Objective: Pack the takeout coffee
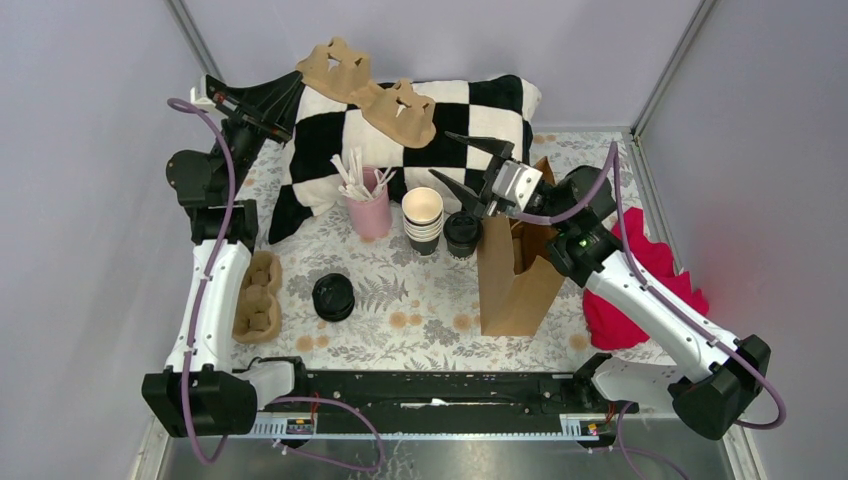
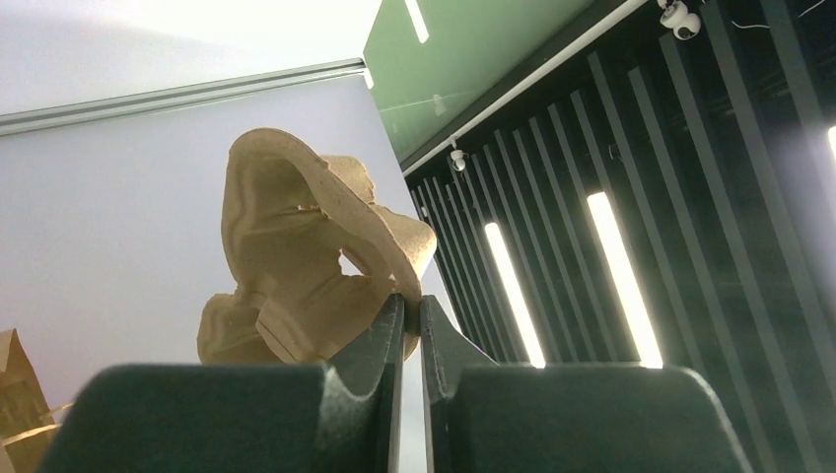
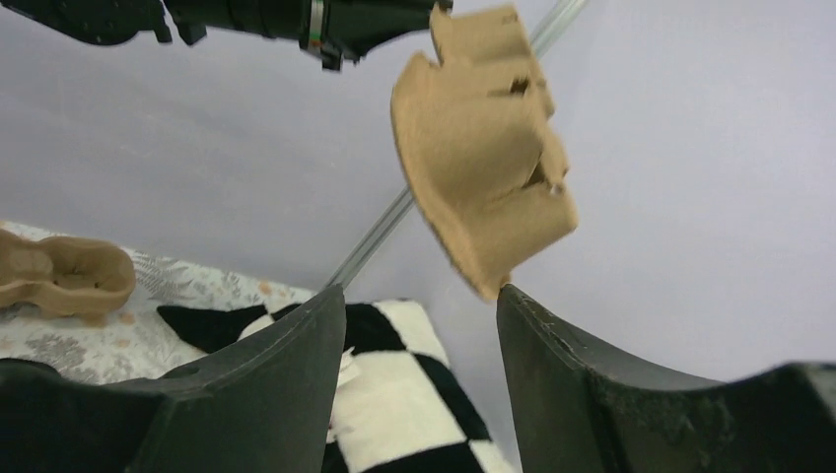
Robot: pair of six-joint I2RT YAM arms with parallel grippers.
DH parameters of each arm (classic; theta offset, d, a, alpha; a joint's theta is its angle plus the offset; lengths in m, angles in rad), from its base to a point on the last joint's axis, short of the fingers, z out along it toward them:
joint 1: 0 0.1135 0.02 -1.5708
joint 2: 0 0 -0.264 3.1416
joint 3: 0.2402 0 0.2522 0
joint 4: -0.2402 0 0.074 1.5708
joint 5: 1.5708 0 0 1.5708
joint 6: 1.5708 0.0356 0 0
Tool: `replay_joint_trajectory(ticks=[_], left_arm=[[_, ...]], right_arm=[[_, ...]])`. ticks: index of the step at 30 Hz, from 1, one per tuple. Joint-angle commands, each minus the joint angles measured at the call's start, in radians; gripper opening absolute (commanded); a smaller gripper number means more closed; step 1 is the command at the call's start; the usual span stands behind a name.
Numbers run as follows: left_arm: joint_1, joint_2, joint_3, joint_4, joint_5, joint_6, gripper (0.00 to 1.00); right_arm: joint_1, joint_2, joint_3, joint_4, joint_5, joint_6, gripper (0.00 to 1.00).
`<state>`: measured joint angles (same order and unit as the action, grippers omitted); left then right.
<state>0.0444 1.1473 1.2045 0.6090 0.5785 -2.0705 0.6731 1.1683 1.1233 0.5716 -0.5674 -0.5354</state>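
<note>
Holding a cardboard cup carrier [image 1: 372, 92] up over the pillow [image 1: 480, 112], the left gripper [image 1: 297, 86] is clamped on its edge. Right gripper [image 1: 460, 163] hangs spread wide near the takeout coffee [image 1: 462, 232], which stands between the cup stack [image 1: 423, 218] and paper bag [image 1: 515, 285].

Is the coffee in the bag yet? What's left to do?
Not yet. Done: nothing packed; the black lidded paper coffee cup stands outside, beside the brown paper bag. In hand: the left pincer grips a tan moulded cardboard cup carrier up in the air; the right pincer is open and empty near the bag. Left: pick up the cup and lower it into the bag.
</note>
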Motion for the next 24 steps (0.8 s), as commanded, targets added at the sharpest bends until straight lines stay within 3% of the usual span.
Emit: replay_joint_trajectory(ticks=[1,4,12,20,24], left_arm=[[0.002,-0.017,0.000,0.080,-0.006,-0.102,0.00],[0.002,-0.014,-0.004,0.098,-0.005,-0.117,0.00],[-0.002,-0.017,-0.010,0.124,-0.006,-0.143,0.00],[-0.010,-0.012,-0.017,0.145,-0.011,-0.158,0.00],[-0.013,-0.011,-0.012,0.153,-0.009,-0.164,0.00]], right_arm=[[0.003,0.017,0.045,0.127,-0.064,-0.075,0.63],[0.003,0.038,0.095,0.069,-0.103,-0.152,0.53],[0.005,0.083,0.153,0.067,-0.124,-0.192,0.46],[0.004,0.099,0.160,0.074,-0.126,-0.197,0.33],[0.003,0.112,0.170,0.086,-0.122,-0.194,0.34]])
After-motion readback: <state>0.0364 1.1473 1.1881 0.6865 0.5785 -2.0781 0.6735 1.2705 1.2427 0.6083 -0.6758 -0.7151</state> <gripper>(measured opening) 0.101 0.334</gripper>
